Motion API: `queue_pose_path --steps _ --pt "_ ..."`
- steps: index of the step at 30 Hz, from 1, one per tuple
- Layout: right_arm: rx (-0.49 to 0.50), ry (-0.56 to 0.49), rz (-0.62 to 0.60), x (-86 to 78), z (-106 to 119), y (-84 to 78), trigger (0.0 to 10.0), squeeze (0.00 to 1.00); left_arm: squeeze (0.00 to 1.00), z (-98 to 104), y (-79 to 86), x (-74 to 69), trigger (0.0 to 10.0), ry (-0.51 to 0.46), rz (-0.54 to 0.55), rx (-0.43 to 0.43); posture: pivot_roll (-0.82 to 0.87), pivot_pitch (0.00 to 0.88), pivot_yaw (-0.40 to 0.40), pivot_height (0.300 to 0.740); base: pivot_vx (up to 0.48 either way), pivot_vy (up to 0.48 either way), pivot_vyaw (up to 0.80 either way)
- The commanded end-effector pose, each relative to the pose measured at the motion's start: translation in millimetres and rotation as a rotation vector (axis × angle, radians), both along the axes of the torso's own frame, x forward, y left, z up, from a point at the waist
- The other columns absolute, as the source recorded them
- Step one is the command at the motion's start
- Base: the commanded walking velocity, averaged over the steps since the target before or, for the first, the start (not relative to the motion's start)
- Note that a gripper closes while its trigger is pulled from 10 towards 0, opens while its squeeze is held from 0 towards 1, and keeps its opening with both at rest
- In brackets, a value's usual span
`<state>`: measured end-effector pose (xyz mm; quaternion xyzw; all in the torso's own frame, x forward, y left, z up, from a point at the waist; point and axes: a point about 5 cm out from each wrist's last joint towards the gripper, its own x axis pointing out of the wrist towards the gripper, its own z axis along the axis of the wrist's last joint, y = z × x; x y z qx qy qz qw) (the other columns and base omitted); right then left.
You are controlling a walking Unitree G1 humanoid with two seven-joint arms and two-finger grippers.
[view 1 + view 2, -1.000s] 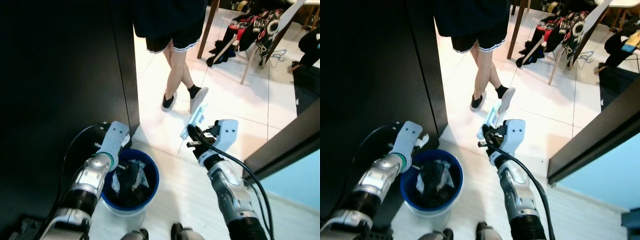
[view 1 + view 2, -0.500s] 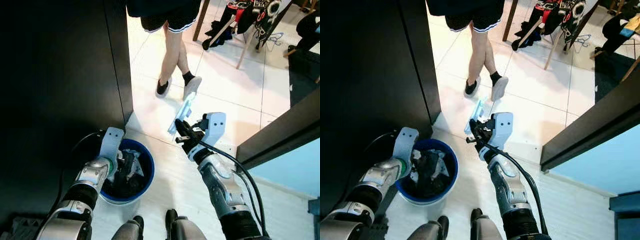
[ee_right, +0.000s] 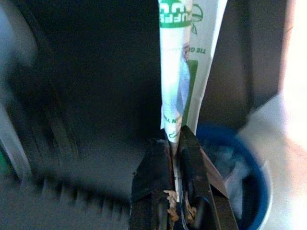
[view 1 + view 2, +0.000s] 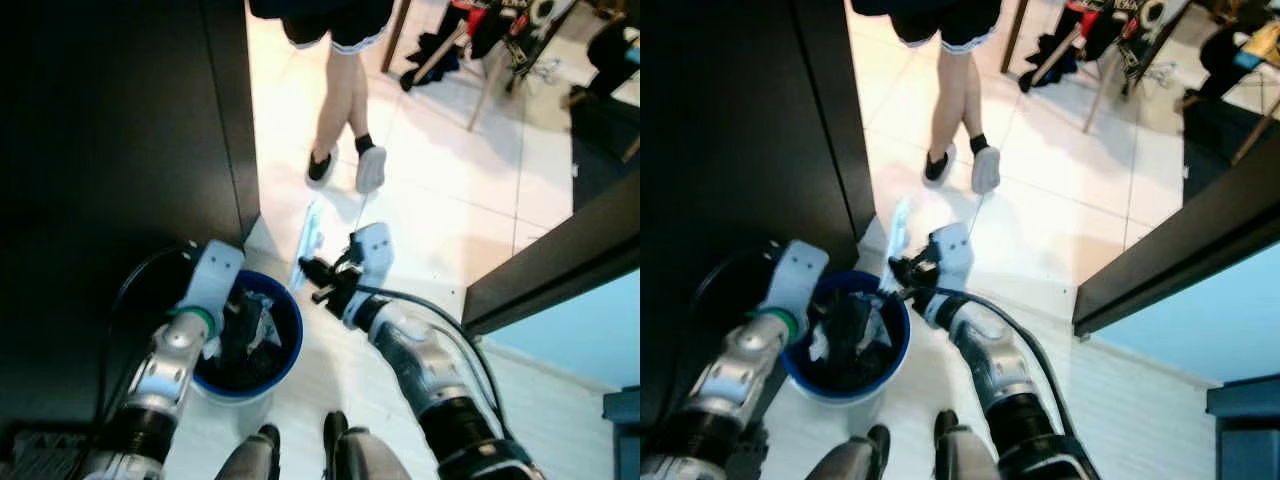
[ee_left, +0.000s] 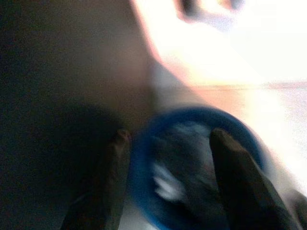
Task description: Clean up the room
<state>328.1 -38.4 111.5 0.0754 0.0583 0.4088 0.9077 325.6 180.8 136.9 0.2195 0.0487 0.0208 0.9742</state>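
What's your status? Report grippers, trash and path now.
Right gripper fingers shut on flat wrapper, beside blue bin rim. Left gripper open over bin, holding nothing. Bin already holds dark trash. Person stands on tiles beyond the bin.

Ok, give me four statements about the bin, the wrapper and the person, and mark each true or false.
1. The right gripper has its fingers shut on a green-and-white wrapper. True.
2. The blue bin has nothing in it. False: it holds dark and white rubbish.
3. The left gripper grips the wrapper. False: its fingers are open, apart over the bin.
4. A person stands on the tiled floor beyond the bin. True.
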Motion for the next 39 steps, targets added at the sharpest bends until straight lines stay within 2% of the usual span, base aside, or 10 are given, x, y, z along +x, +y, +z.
queue_pose_path --steps 1,12,13,14,15,21,22,32,37,39 --pt "-0.039 0.051 0.026 -7.4 -18 1.1 10.0 0.00 0.00 4 6.5 -5.4 10.0 -0.024 0.046 0.031 0.17 0.374 -0.012 0.720 0.000 0.000 0.00" --pt "-0.111 0.177 0.045 -14.0 -46 28.3 10.0 0.00 0.00 54 5.3 -95.0 10.0 -0.095 -0.135 0.091 0.30 0.386 -0.004 0.720 0.000 0.000 0.00" --pt "-0.114 0.175 0.046 -14.7 -47 30.9 10.0 0.62 0.00 57 2.5 -99.6 10.0 -0.102 -0.154 0.079 0.30 0.386 -0.004 0.720 0.000 0.000 0.00" --pt "-0.114 0.175 0.046 -14.7 -47 30.9 10.0 0.62 0.00 57 2.5 -99.6 10.0 -0.102 -0.154 0.079 0.30 0.386 -0.004 0.720 0.000 0.000 0.00" --pt "-0.092 0.159 0.025 -12.3 -44 33.2 10.0 1.00 0.00 59 1.0 -100.5 10.0 -0.110 -0.152 0.073 0.33 0.380 -0.003 0.720 0.000 0.000 0.00" --pt "-0.074 0.048 -0.078 0.9 -26 32.4 10.0 1.00 0.00 61 -2.0 -100.2 10.0 -0.111 -0.143 0.070 0.33 0.377 0.000 0.720 0.000 0.000 0.00" --pt "-0.079 0.001 -0.119 7.5 -19 26.6 10.0 0.00 0.00 61 -4.7 -98.8 10.0 -0.107 -0.152 0.063 0.31 0.365 0.005 0.720 0.000 0.000 0.00" --pt "-0.025 -0.044 -0.210 16.1 -14 -9.6 10.0 0.00 0.00 62 -21.3 -91.1 10.0 -0.098 -0.230 0.033 0.27 0.340 0.004 0.720 0.000 0.000 0.00" --pt "0.049 -0.182 -0.659 -8.3 -14 -97.1 10.0 0.00 0.00 35 -31.9 -60.5 10.0 -0.018 -0.226 -0.138 0.10 0.229 0.029 0.720 0.000 0.000 0.00" --pt "0.034 -0.198 -0.710 -15.8 -15 -106.0 10.0 0.00 0.00 31 -32.3 -56.7 10.0 -0.008 -0.224 -0.158 0.08 0.221 0.035 0.720 0.000 0.000 0.00"
